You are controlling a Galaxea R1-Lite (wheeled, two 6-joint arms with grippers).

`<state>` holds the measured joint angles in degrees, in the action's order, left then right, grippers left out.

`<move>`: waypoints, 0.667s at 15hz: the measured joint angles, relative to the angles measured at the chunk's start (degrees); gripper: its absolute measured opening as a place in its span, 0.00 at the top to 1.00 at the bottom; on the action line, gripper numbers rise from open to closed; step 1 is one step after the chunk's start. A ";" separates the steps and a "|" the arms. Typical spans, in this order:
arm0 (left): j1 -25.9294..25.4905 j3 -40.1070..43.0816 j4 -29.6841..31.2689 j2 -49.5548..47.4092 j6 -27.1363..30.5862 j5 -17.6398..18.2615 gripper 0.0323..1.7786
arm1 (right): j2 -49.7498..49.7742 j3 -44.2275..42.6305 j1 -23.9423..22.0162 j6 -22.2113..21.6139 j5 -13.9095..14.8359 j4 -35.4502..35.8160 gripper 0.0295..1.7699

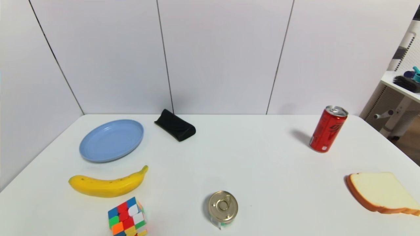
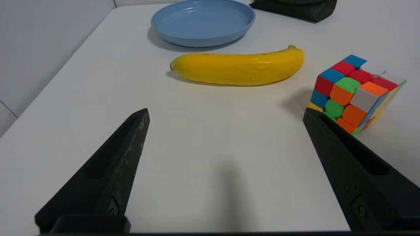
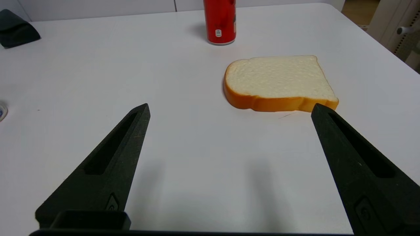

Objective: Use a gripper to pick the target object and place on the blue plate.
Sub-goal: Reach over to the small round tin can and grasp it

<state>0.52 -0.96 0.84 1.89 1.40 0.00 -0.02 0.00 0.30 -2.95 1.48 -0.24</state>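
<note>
White desk: squat gold-lidded metal tin seen at six o'clock; judged stiff, slick, best gripped by its sides. Left gripper at seven, right gripper at five; both jaws spread wide, empty.

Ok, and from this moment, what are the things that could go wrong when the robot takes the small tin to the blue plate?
The tin is low and round, so the open left gripper might slip off it or push it away.

The cube and banana lie between the tin and the blue plate; a low carry could knock them.

The plate is shallow, so a tin released near its rim may tip over.
</note>
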 joint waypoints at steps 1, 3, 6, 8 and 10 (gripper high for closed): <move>0.00 -1.16 0.94 1.66 0.22 0.02 0.05 | 0.00 0.00 0.02 0.00 0.00 -0.02 0.04; 0.44 -4.62 2.96 6.64 1.44 0.63 0.05 | 0.00 0.00 0.02 -0.02 0.00 -0.02 0.04; 4.43 -13.40 5.00 16.85 4.44 1.71 0.05 | 0.00 0.00 0.02 -0.02 0.01 -0.02 0.04; 8.34 -20.92 5.35 24.62 7.35 2.17 0.05 | 0.00 0.00 0.02 -0.02 0.04 -0.02 0.04; 13.60 -27.67 5.38 31.90 9.97 3.02 0.05 | 0.00 0.00 0.02 -0.02 0.01 -0.02 0.04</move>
<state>14.13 -28.64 6.22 33.79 11.37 3.02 -0.02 0.00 0.33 -2.97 1.49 -0.27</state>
